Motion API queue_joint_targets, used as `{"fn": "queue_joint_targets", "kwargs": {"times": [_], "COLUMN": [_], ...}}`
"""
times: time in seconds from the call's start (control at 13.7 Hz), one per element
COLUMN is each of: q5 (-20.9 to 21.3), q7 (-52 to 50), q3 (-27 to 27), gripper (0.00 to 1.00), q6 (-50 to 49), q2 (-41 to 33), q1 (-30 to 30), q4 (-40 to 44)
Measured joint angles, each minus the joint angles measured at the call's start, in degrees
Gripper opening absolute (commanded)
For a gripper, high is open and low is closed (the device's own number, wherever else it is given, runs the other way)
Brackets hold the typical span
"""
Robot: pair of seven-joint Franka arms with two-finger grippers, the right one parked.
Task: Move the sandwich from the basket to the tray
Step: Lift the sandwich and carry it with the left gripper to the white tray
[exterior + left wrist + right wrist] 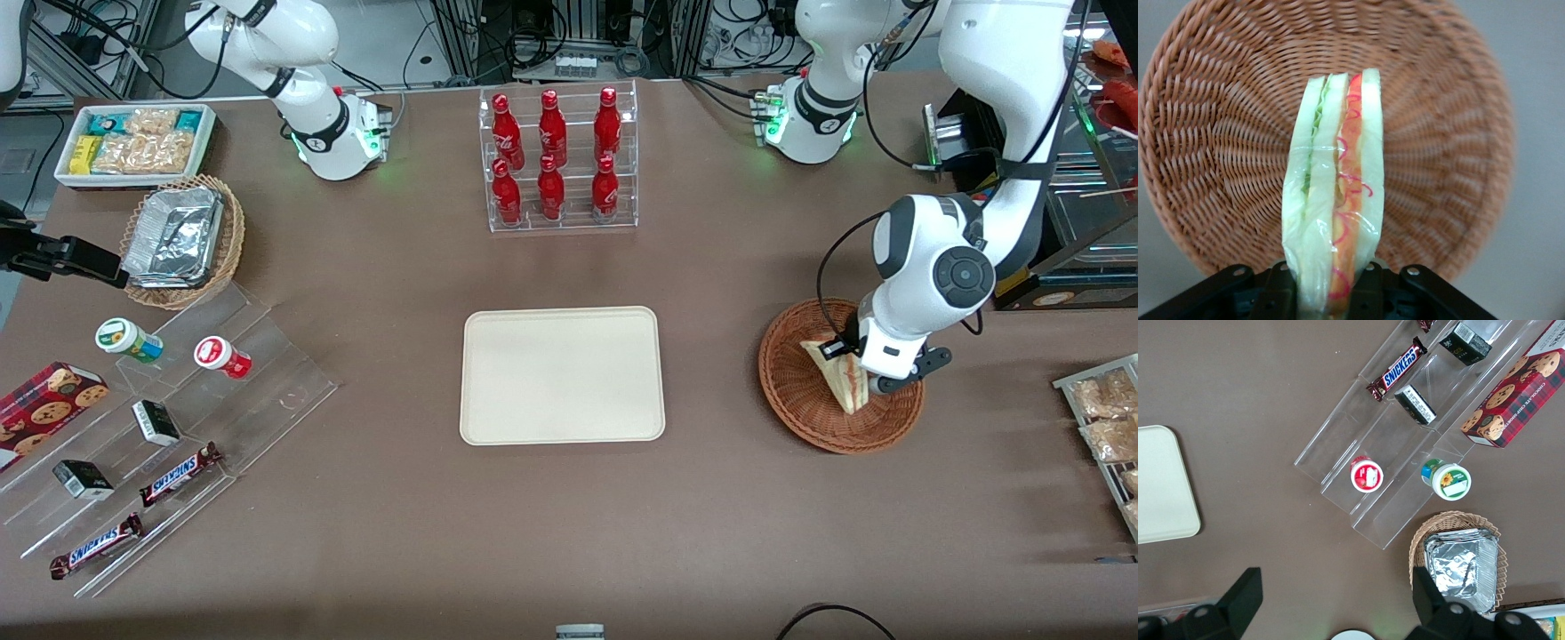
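The sandwich [836, 378], a clear-wrapped wedge with green and red filling, is held over the reddish-brown woven basket [791, 391] at the working arm's end of the table. My left gripper [852, 372] is shut on the sandwich. In the left wrist view the sandwich [1335, 200] stands between the black fingers [1368, 293], lifted above the basket's floor [1225, 153]. The cream tray [562, 374] lies flat in the table's middle, with nothing on it; its corner shows in the right wrist view [1161, 487].
A clear rack of red bottles [557, 160] stands farther from the camera than the tray. Toward the parked arm's end are a tan basket with foil containers [182, 240], a white snack bin [133, 142] and an acrylic step display [169, 436]. Snack packets [1107, 418] lie beside the basket.
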Motion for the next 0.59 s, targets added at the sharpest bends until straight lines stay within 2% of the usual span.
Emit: {"fn": "queue_joint_targets", "kwargs": {"times": [0.22,0.59], "q5": [0.9,0.9], "q7": [-0.8,-4.6], "q3": [-0.1,-0.5], "gripper": [0.0,0.0], "q6": [-8.3,-9.1], "q2": [-0.8,0.7], "q1": [-4.8,-15.7], "q4": [7.4,12.2]}}
